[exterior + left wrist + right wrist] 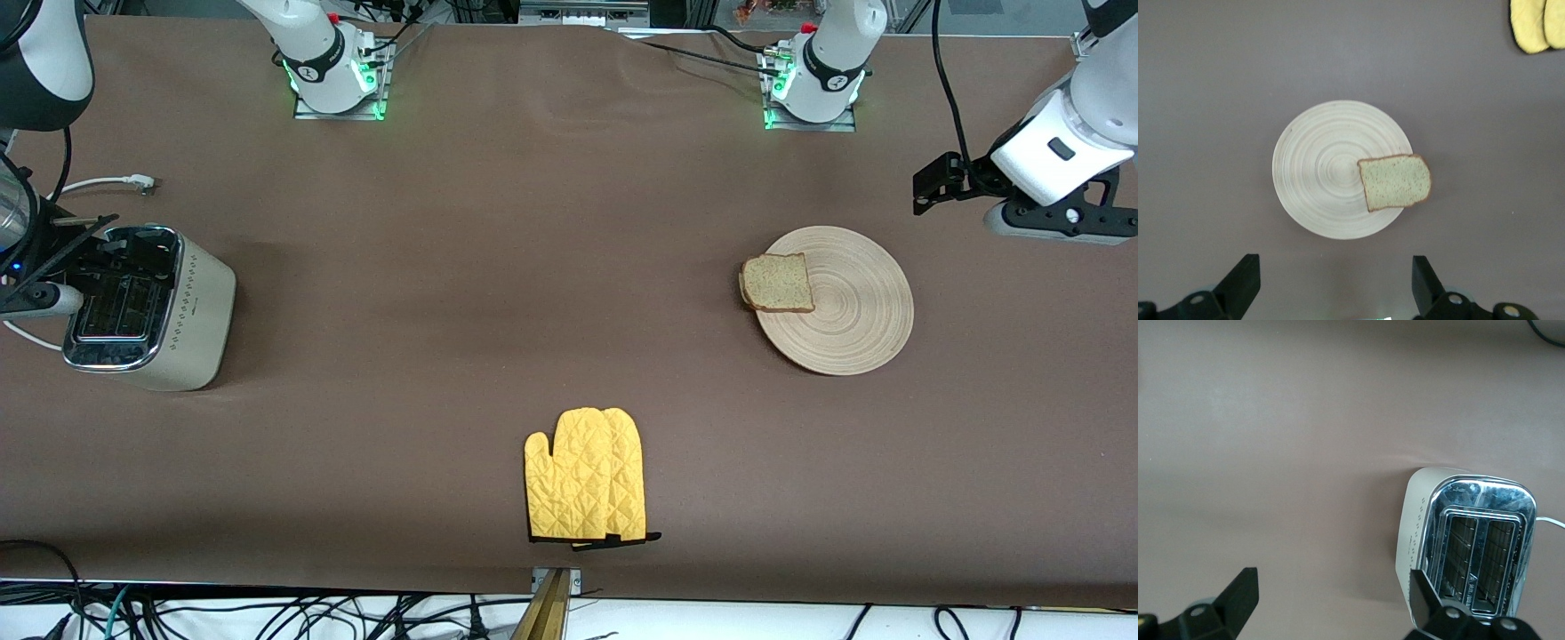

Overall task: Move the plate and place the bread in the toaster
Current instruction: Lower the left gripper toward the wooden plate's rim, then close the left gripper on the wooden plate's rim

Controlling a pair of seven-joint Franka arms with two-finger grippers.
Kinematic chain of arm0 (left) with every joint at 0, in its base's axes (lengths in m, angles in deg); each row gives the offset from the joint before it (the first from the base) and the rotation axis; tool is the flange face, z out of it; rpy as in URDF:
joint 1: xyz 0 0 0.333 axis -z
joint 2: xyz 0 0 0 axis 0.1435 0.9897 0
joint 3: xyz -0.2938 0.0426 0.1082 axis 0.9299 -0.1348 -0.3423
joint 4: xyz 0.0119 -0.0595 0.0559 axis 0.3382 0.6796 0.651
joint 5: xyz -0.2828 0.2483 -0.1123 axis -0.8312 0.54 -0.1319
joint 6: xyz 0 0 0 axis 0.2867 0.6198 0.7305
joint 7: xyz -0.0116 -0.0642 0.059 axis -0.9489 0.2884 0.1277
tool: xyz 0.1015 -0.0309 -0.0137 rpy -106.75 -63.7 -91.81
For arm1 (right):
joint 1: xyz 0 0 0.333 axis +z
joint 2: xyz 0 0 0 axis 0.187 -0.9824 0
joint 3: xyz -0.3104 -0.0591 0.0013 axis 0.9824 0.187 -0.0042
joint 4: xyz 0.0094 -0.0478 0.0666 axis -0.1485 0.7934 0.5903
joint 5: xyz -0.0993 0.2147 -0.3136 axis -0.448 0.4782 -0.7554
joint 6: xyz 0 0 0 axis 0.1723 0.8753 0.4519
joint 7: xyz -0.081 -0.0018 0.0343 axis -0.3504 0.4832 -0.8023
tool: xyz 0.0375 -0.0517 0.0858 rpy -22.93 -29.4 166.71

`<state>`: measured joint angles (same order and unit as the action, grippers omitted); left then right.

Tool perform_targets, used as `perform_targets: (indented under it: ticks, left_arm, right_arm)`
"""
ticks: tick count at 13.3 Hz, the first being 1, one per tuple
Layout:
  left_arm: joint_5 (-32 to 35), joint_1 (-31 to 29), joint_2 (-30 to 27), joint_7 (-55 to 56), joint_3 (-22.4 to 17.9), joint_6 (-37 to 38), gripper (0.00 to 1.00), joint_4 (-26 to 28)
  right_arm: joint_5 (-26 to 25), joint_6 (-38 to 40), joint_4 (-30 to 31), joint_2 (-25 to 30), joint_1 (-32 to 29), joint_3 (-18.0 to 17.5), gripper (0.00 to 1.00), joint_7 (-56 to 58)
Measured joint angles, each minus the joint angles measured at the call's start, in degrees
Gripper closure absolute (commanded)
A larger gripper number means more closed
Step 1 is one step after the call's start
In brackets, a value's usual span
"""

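The light-wood plate [853, 311] lies on the brown table toward the left arm's end. The slice of bread [778, 283] lies on the plate's rim on the side toward the right arm's end and overhangs it slightly. My left gripper [1067, 218] hangs high, open and empty. Its wrist view shows the plate [1325, 167] and the bread [1395, 182] below its gripper [1335, 283]. The cream toaster [178, 311] stands at the right arm's end, slots up. My right gripper [53, 267] hovers over it, open and empty [1331, 597], with the toaster [1465, 540] below one finger.
A yellow oven mitt [587, 487] lies near the table's front edge, about midway between the two ends; it also shows in the left wrist view [1537, 25]. The toaster's white cord [107, 182] trails on the table farther from the front camera than the toaster.
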<state>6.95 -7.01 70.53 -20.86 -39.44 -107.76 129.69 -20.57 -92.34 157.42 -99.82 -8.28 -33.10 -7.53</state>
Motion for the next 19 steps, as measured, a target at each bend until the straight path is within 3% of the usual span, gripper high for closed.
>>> perform_targets:
  ticks: [6, 9, 14, 19]
  left_arm:
    - [-1.1, -8.9, 6.2, -2.8, -0.4, 0.6, 0.00, -0.1]
    - [-8.9, -17.7, 10.7, -11.7, -0.6, 3.0, 0.00, 0.0]
    - [-22.2, -34.7, 25.1, -30.2, -0.7, 4.3, 0.00, 0.2]
    - [-31.2, -36.9, 39.8, -45.2, -0.3, -0.3, 0.02, 0.2]
  right_arm:
    - [0.0, 0.0, 0.0, 0.0, 0.0, 0.0, 0.00, 0.0]
    - [0.0, 0.0, 0.0, 0.0, 0.0, 0.0, 0.00, 0.0]
    - [0.0, 0.0, 0.0, 0.0, 0.0, 0.0, 0.00, -0.1]
    - [0.0, 0.0, 0.0, 0.0, 0.0, 0.0, 0.00, -0.1]
